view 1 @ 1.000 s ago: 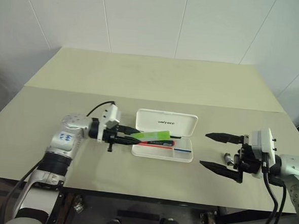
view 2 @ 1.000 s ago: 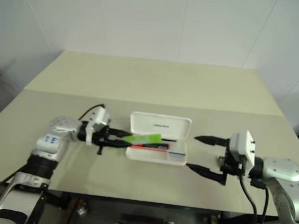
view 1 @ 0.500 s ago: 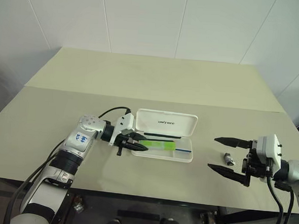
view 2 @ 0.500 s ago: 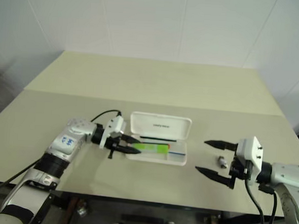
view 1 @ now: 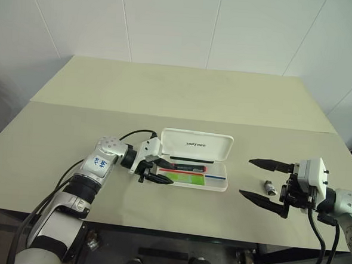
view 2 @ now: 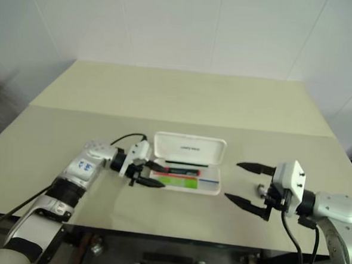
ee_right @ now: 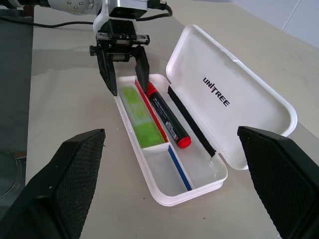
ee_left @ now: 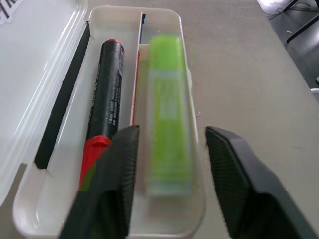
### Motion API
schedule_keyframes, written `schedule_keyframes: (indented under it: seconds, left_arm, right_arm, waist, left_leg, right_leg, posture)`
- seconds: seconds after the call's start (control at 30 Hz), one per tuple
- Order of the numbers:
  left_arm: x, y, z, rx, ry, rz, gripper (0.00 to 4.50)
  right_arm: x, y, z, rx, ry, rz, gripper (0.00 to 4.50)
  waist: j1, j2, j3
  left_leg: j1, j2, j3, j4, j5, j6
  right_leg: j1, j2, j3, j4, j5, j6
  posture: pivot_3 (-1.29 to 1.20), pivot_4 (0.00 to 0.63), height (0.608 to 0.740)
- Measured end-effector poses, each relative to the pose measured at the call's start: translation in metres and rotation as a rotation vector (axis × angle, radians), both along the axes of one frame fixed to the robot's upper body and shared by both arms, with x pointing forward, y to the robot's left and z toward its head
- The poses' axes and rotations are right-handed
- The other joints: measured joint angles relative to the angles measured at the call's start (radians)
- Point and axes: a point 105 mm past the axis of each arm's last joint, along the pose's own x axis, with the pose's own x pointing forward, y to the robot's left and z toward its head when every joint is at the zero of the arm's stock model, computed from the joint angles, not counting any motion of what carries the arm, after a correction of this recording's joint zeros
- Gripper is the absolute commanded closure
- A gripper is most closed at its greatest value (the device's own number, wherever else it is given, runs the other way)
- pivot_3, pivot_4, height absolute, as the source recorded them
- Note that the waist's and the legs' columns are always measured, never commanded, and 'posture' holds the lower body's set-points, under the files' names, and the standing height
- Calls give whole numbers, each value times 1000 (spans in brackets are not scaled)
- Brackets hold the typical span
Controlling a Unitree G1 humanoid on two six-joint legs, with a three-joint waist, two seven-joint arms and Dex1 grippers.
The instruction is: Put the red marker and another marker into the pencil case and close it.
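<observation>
The white pencil case (view 1: pixel 216 181) lies open mid-table with its lid (view 1: pixel 196 144) folded back. The red marker (ee_left: pixel 106 94), black-bodied with red ends, lies in the rear compartment. The light green highlighter (ee_left: pixel 168 114) lies loose in the front compartment beside it. My left gripper (view 1: pixel 160 170) is open at the case's left end, its fingers (ee_left: pixel 115 179) standing on either side of the highlighter's near end without gripping it. Off to the case's right, above the table, my right gripper (view 1: pixel 245 177) is open and holds nothing.
A small dark and grey object (view 1: pixel 269 187) lies on the table between my right gripper's fingers. The case's small right-hand compartment (ee_right: pixel 174 174) holds nothing. A seam (view 1: pixel 76 107) joins this table to a second one behind. The front edge runs close below both grippers.
A second ago my left gripper held the green highlighter above the case. It has since lowered it into the front compartment and opened. The right gripper stays open.
</observation>
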Motion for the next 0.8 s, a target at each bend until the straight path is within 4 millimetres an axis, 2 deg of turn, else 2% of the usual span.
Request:
schedule_keyframes:
  seconds: [0.1,0.13,0.37,0.5,0.57,0.63,0.7,0.8]
  left_arm:
    - [1,-7,3,-24,-12,-2,107]
    - [2,-10,3,-36,-17,-2,27]
    - [-4,-13,17,-112,7,-48,27]
    - [-13,-14,29,-157,5,-103,27]
    - [-16,-11,33,-187,-1,-113,27]
    - [-22,-3,39,-221,-4,-116,27]
    - [-26,8,45,-244,-9,-104,27]
    - [-32,20,54,-264,-13,-89,27]
  right_arm:
    - [0,0,0,3,-1,-3,0]
    - [1,0,0,4,-1,-4,0]
    - [5,1,1,29,-7,-34,0]
    - [15,-6,-5,68,21,-139,0]
    - [24,-16,-12,104,37,-245,0]
    - [32,-31,-28,145,77,-393,0]
    - [36,-46,-43,163,109,-523,0]
    - [40,-60,-54,179,122,-652,0]
  waist:
    - [0,0,0]
    - [0,0,0]
    - [-1,0,0]
    - [0,0,0]
    - [-1,0,0]
    - [-2,0,0]
    - [-2,0,0]
    - [-2,0,0]
  left_leg:
    - [0,0,0,0,0,0]
    - [0,0,0,0,0,0]
    - [0,0,0,0,0,0]
    - [0,0,0,0,0,0]
    - [0,0,0,0,0,0]
    - [1,0,0,-1,0,0]
    - [0,0,0,-1,0,0]
    - [1,0,0,0,0,0]
  right_leg:
    - [0,0,0,0,0,1]
    - [0,0,0,0,1,1]
    - [0,0,0,0,1,1]
    - [0,0,0,0,1,1]
    - [0,0,0,0,1,1]
    - [0,0,0,1,1,1]
    - [-1,0,0,2,0,0]
    - [0,0,0,2,-1,-1]
  posture:
    - [0,150,740]
    - [0,150,740]
    - [0,150,740]
    - [0,150,740]
    - [0,150,740]
    - [0,150,740]
    - [0,150,740]
    - [0,150,740]
